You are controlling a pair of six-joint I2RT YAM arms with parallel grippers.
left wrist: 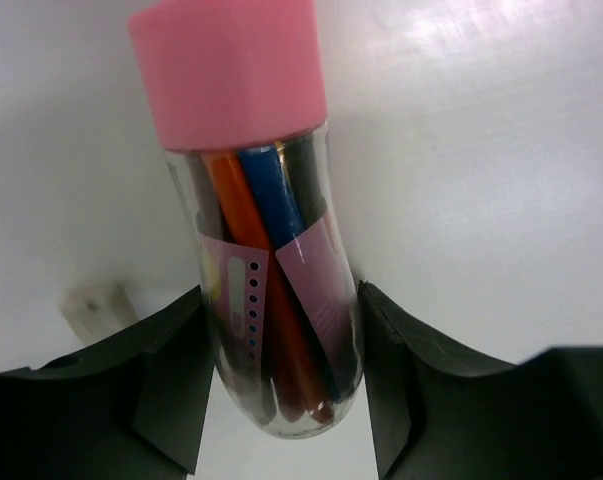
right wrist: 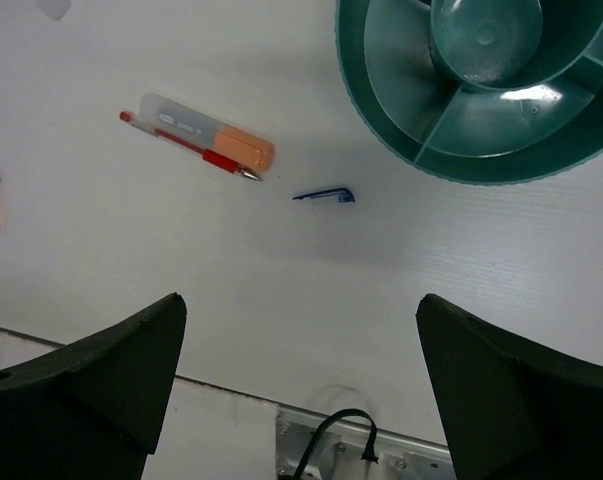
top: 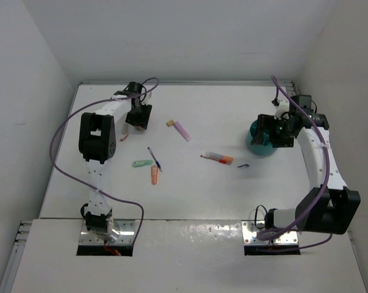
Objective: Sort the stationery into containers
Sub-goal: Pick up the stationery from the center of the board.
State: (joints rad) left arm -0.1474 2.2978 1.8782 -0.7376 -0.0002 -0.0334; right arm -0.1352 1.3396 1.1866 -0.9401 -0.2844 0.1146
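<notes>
Stationery packed in a clear tube (left wrist: 271, 300) with a pink cap (left wrist: 231, 70) sits at the far left of the table (top: 190, 195), clamped across its lower body by the left gripper (left wrist: 281, 295). It looks light, stiff and slick, so a hold on the straight wall seems safer than on the rounded end. Loose pieces such as the red pen (right wrist: 219, 161) and lilac highlighter (top: 182, 130) lie flat mid-table, thin and rigid, best pinched across the barrel, while the right gripper (right wrist: 301, 300) hangs wide open and empty beside the teal cup (right wrist: 381, 100).
</notes>
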